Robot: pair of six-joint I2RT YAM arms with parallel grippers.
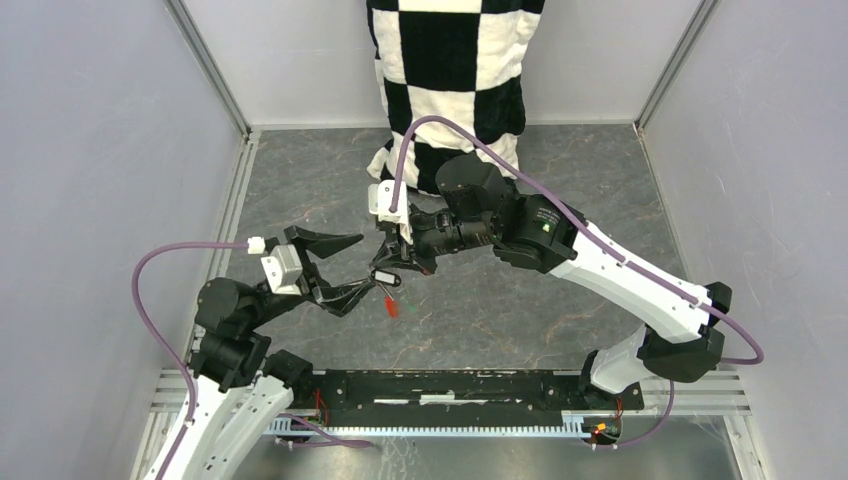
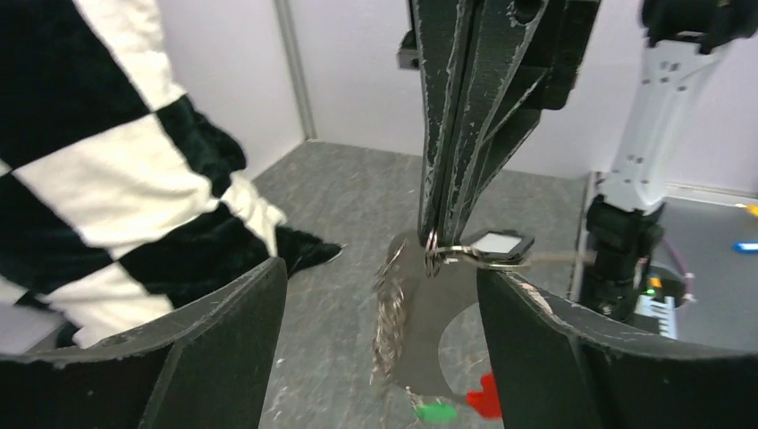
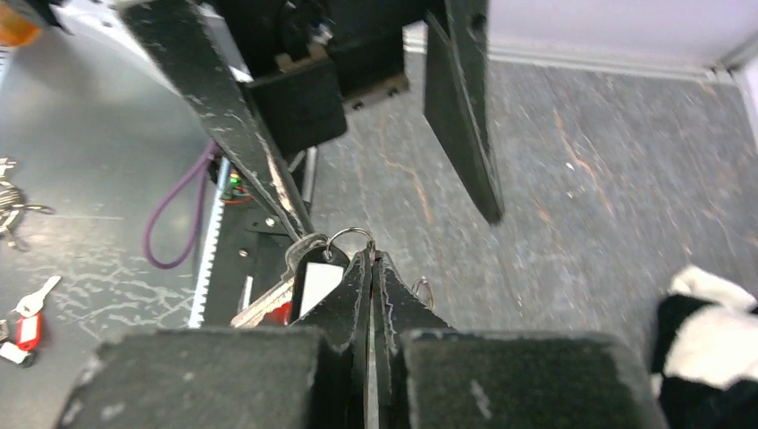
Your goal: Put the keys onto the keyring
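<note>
Above the middle of the surface (image 1: 560, 180), slightly toward its near edge, we find both grippers meeting in the top view. The right gripper (image 1: 397, 266) reaches in from the right edge, and the left gripper (image 1: 366, 262) faces it from the left edge. The keyring (image 1: 390, 303) hangs between them, its red tag lowest. Both arms are about equally near, but only the right one grips it.

In the left wrist view, we see the left gripper spread wide. Its fingers (image 2: 206, 357) stand on either side of the hanging cluster and hold nothing. The right gripper enters from the top of this view, with its jaws pressed together on the thin silvery ring. The black-tagged key (image 2: 498, 243) juts sideways from that ring, its long axis roughly level. The green-tagged key (image 2: 436, 412) shows only its tag, low beside the red tag, and the metal between is blurred. The cluster therefore lies straight ahead of the left gripper, with its long axis vertical.

In the right wrist view, we confirm that the right gripper is closed on the ring's loop, with the black tag just beside its fingertips. One left finger lies close to the ring, but we cannot tell whether it touches. We also cannot tell whether either key is already threaded on.
</note>
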